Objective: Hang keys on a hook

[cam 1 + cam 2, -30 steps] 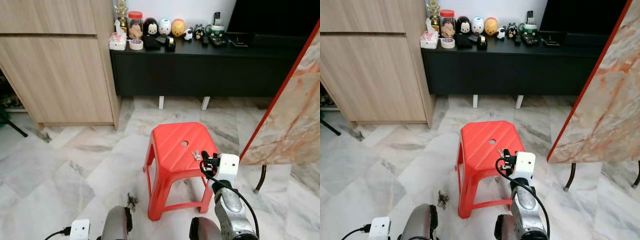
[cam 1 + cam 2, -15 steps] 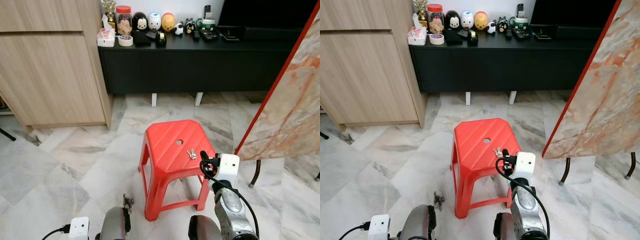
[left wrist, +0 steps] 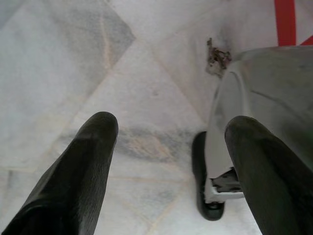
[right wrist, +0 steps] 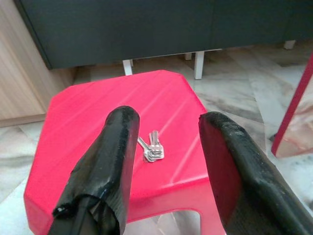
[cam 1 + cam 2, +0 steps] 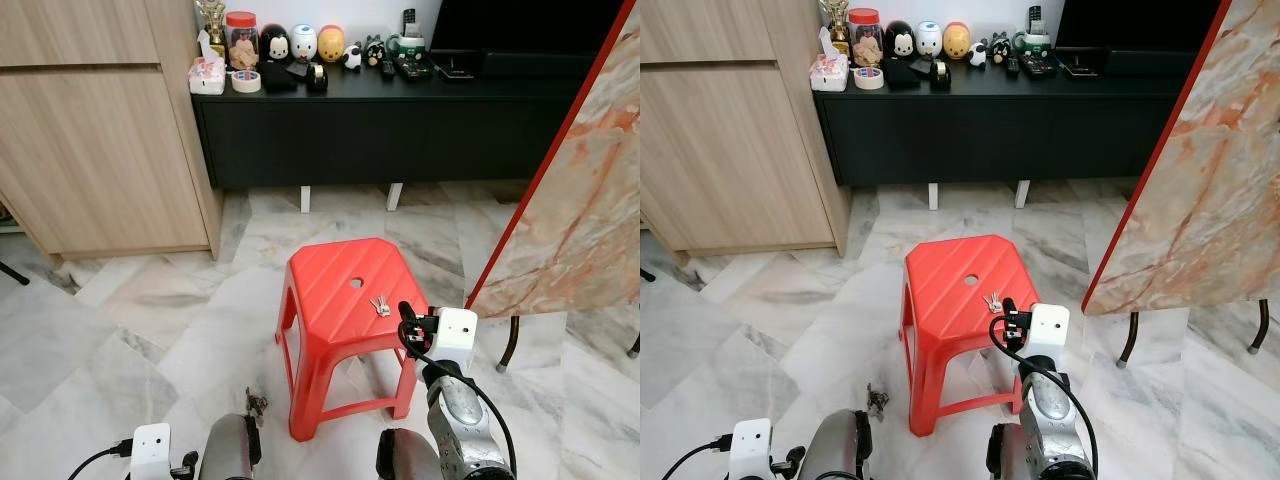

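One small bunch of keys [image 5: 380, 306] lies flat on the top of a red plastic stool [image 5: 335, 300], near the stool's right edge and just this side of the round hole in its seat. The right gripper [image 4: 166, 142] is raised in front of the stool at its near right corner, its two black fingers [image 4: 110, 166] spread wide with the keys seen between them but apart from both, nothing held. The left gripper [image 3: 171, 161] hangs low over the marble floor [image 5: 120, 320], its fingers also wide apart and empty, beside the robot's own grey leg; a small dark bunch of keys [image 5: 255, 404] lies on the floor just left of the stool's near left leg. Behind the stool stands a long black cabinet [image 5: 400, 130] on short white feet, its top crowded with a row of small things: a tissue box [image 5: 206, 76], a roll of tape [image 5: 245, 81], a jar with a red lid [image 5: 240, 38], round toy figures [image 5: 302, 42] and remote controls [image 5: 410, 66]. A tall wooden cupboard [image 5: 100, 130] stands to the left of the cabinet. To the right of the stool leans a marble-patterned panel with a red edge [image 5: 575, 200], close to the right gripper's side, with a dark metal leg [image 5: 510, 345] beneath it.
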